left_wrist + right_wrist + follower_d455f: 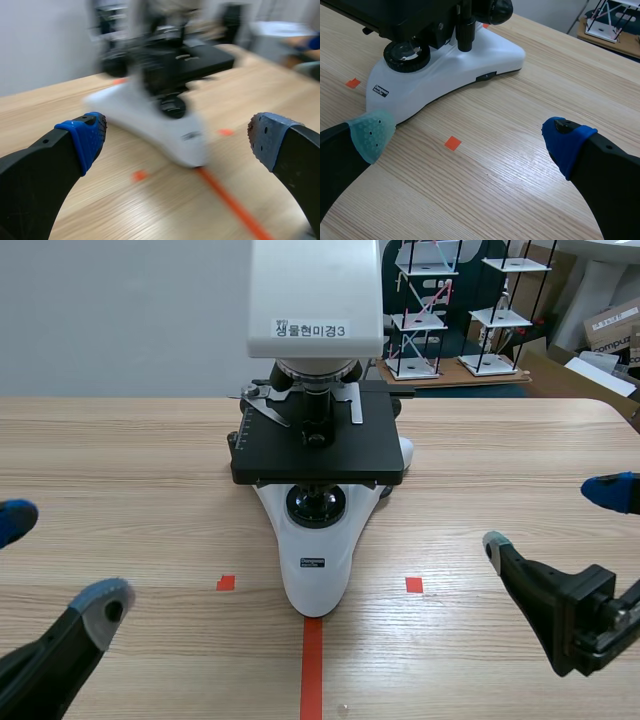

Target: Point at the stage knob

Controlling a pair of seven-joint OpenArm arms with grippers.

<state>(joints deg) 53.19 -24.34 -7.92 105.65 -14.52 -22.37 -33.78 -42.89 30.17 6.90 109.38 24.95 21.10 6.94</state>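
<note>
L gripper (60, 560) & R gripper (552, 518) both wide open, empty, flanking microscope (316, 560), apart from stage knob (465, 31).

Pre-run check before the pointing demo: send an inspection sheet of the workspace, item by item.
Surface: wooden table, with orange-red tape marks at the near end of the microscope's base.
Job's things: microscope upright at the middle of the table, black stage level. The stage knob appears to be the black stem hanging under the stage, and nothing is touching it.
Clutter: nothing seen.
Grippers: left gripper open, low at the near left. Right gripper open, low at the near right. Both are clear of the microscope.
Cables: nothing seen.
Surroundings: white shelf frames and a cardboard box beyond the table's far right, and a plain wall behind.
</note>
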